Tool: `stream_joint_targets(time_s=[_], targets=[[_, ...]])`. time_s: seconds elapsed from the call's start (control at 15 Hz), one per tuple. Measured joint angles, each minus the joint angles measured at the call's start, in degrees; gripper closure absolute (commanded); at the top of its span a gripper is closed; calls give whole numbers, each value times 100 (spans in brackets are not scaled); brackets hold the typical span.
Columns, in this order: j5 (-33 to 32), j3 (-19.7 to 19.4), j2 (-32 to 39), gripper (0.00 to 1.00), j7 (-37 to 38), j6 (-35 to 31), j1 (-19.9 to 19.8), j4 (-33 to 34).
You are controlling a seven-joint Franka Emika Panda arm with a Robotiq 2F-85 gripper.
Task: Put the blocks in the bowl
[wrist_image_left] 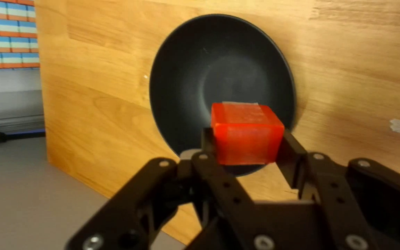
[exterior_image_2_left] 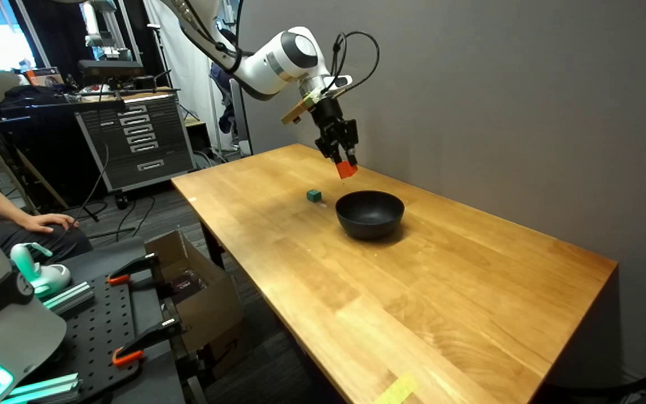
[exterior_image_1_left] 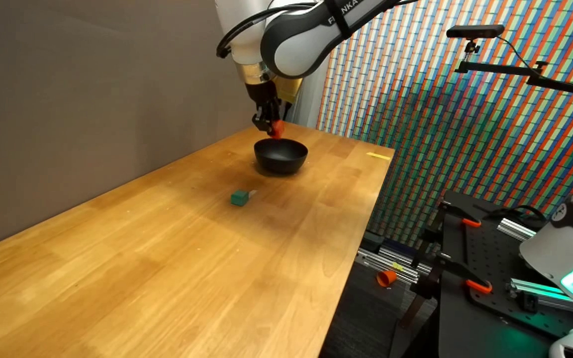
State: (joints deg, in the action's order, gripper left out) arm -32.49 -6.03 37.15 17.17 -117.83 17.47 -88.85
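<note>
The red block [wrist_image_left: 248, 140] is clamped between the fingers [wrist_image_left: 293, 159]; in the wrist view its longer edges run from finger to finger. The bowl [wrist_image_left: 229, 76] stands on the table [exterior_image_1_left: 207, 273] below the fingers. To one side, lower than the fingers, the green block [exterior_image_2_left: 314, 196] rests just beside a pale strip [exterior_image_1_left: 252, 193], apart from the bowl.
</note>
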Motion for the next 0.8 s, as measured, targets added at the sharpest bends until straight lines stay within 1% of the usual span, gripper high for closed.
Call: stream_joint_targets(time_s=[0.07,0.2,0.33,0.6,0.8], targets=[[-33,-45,3,13,101,53,-11,-20],[-36,-53,16,0,215,140,-52,-32],[130,29,27,0,231,238,-75,-32],[1137,572,43,0,-47,259,-193,3],[1658,866,156,0,-276,246,-200,116]])
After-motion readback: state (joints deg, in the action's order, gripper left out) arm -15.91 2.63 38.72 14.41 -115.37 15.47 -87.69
